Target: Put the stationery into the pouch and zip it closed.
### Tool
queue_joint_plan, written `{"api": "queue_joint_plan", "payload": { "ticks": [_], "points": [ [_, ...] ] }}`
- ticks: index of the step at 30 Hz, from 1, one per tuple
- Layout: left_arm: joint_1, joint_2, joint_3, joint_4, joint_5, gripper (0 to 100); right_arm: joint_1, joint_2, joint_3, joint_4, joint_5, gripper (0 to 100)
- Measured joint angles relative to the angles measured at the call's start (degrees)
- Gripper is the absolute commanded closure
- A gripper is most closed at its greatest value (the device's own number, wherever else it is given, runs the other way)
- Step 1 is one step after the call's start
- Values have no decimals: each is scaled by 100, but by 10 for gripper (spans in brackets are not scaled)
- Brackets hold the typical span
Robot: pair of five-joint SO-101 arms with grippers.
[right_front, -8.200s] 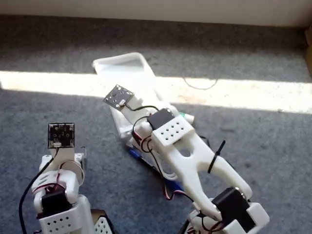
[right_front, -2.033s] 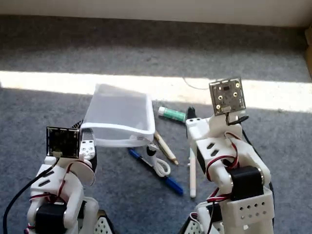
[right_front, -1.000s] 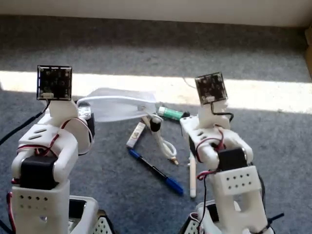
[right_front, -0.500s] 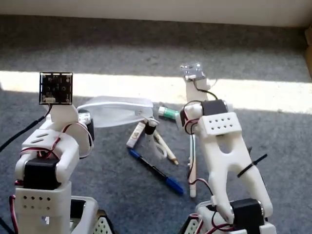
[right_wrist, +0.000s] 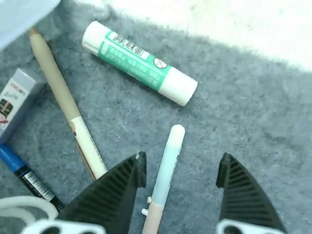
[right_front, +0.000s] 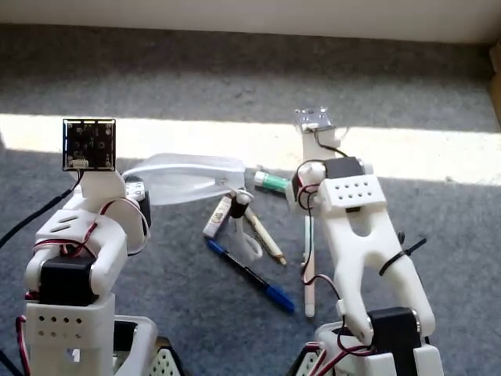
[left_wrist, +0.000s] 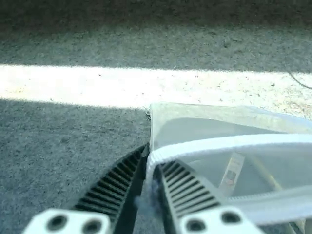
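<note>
My left gripper (left_wrist: 147,183) is shut on the zip edge of the clear pouch (left_wrist: 219,151), holding that end off the carpet; the pouch (right_front: 188,177) hangs open towards the stationery. My right gripper (right_wrist: 178,187) stands open low over the carpet, its jaws on either side of a white pen (right_wrist: 165,168) without touching it. Close by lie a green-and-white glue stick (right_wrist: 139,61), a beige pen (right_wrist: 68,117), a grey eraser (right_wrist: 14,102) and a blue pen (right_wrist: 24,178). The white pen (right_front: 309,270) runs back under the right arm.
All of this lies on grey carpet crossed by a bright band of sunlight (right_front: 407,153). A white looped cord (right_front: 252,244) lies among the pens. A thin wire (right_front: 317,139) lies in the sunlit strip. A pale wall base (right_front: 250,16) runs along the far edge.
The left arm has raised the pouch's end off the carpet. The right arm has swung to the right over the white pen. Little has moved in the last half second.
</note>
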Motion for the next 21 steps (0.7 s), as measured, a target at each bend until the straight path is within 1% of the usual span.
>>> {"api": "queue_joint_plan", "payload": {
  "ticks": [5,14,21],
  "points": [
    [0,0,0,0,0,989,9,185,70,-396,-88,779],
    [0,0,0,0,0,989,18,1292,70,-580,-88,779],
    [0,-18,176,-132,0,989,18,1802,-105,-624,-88,779]
  ]
}}
